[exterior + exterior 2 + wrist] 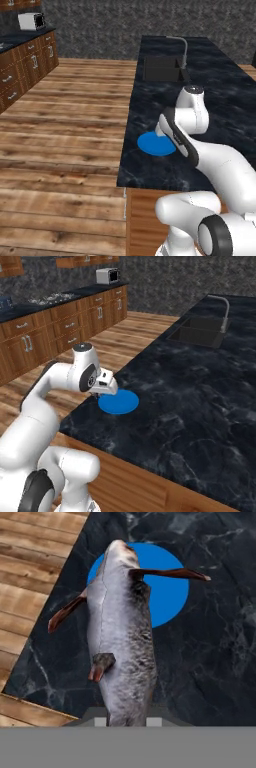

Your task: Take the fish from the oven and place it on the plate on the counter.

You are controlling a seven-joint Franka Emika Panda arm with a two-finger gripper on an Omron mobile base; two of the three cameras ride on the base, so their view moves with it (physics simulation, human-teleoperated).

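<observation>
I have the fish [122,637] clamped between my fingers [127,719], hanging over the blue plate [167,587] in the hand view; the plate [156,144] lies near the counter [225,100] edge; my gripper [102,387] hovers just above the plate's [120,402] near rim; the sink [200,331] sits well apart.
</observation>
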